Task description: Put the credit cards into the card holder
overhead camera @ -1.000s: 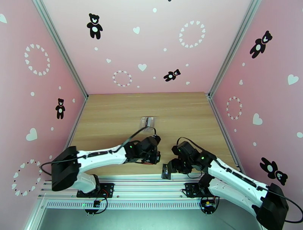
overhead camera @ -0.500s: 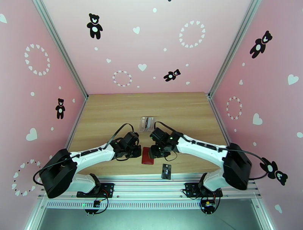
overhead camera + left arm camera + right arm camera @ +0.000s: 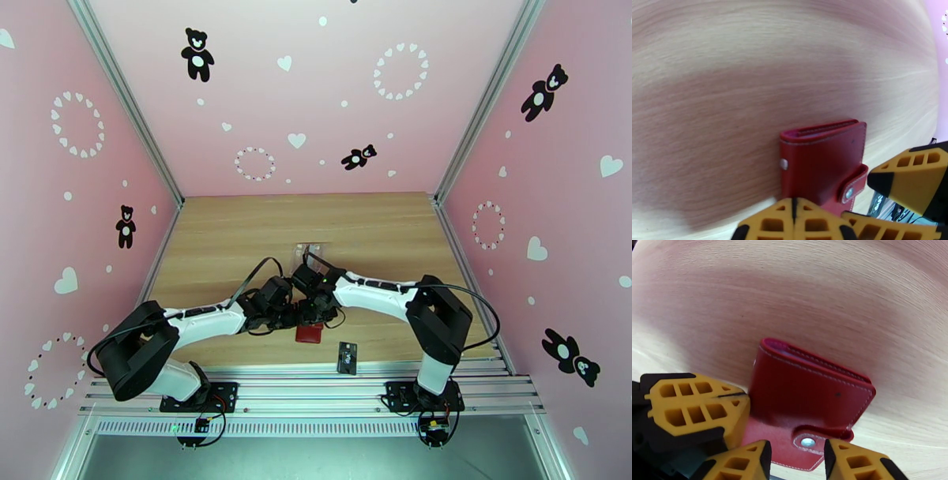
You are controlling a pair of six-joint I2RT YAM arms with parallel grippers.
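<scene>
My right claw (image 3: 796, 451) straddles the card holder's (image 3: 809, 390) snap tab (image 3: 807, 442), jaws narrowly apart. My left claw (image 3: 793, 203), pinched together, sits against the holder's edge, its fingers cropped below.

The left gripper (image 3: 793, 215) crowds the right gripper (image 3: 797, 457) on its left side. Ahead of both, past the card holder (image 3: 821, 158), a clear plastic case lies on the table (image 3: 750, 79).

Pale wooden tabletop (image 3: 237, 229) boxed in on left, far and right sides by pink panel walls (image 3: 332, 71) printed with black teddy bears (image 3: 197, 54), white hearts (image 3: 296, 140) and rings of small hearts (image 3: 400, 48). Silver aluminium posts (image 3: 129, 103) at both far corners. Slotted aluminium rails (image 3: 316, 388) along near edge, dull grey surface (image 3: 316, 454) nearer still. Soft, even light throughout.
</scene>
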